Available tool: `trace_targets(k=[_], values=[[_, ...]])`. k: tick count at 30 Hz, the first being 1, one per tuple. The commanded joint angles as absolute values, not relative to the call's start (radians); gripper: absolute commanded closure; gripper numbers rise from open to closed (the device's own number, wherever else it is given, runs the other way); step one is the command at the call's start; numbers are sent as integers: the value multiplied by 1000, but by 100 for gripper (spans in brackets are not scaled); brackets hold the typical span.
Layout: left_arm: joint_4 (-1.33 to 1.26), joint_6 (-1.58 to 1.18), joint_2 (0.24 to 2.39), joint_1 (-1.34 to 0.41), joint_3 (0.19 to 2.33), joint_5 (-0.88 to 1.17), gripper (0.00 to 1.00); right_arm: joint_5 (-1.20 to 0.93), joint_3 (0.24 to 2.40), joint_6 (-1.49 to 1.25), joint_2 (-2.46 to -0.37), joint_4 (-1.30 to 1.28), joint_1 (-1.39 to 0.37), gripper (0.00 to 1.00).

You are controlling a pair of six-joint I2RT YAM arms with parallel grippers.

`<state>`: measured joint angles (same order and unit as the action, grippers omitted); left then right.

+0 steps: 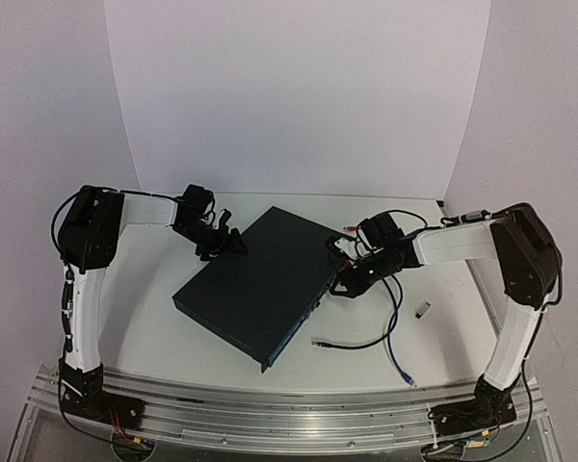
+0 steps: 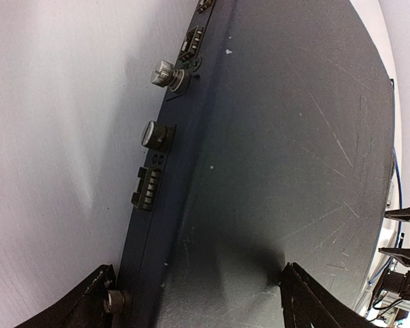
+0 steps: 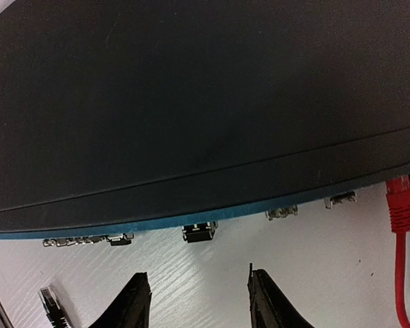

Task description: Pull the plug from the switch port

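Observation:
The switch is a flat dark navy box lying at an angle mid-table. My left gripper is at the middle of its far left edge. In the left wrist view its jaws stand wide: one finger is beside the rear face by a thumbscrew, the other rests on the switch top. My right gripper is open and empty, a little short of the port face. A short black plug juts from that face straight ahead of it. A red plug sits in a port at the right.
A loose black cable ends in a plug on the table near the switch's front corner, also seen as a plug in the right wrist view. A blue cable trails toward the front edge. A small silver piece lies to the right.

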<state>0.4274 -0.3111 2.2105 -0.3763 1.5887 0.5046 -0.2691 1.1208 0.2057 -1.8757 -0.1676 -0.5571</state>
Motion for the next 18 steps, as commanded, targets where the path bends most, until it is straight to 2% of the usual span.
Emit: trace_targets(k=[1, 11, 18], values=[[472, -295, 2252, -387, 1562, 426, 18, -307, 1166, 248, -1900, -125, -567, 59], [485, -283, 2264, -387, 1578, 439, 19, -235, 1193, 276, -1943, -121, -602, 62], [497, -278, 2266, -387, 1585, 434, 19, -214, 1204, 287, -1954, -119, -611, 67]])
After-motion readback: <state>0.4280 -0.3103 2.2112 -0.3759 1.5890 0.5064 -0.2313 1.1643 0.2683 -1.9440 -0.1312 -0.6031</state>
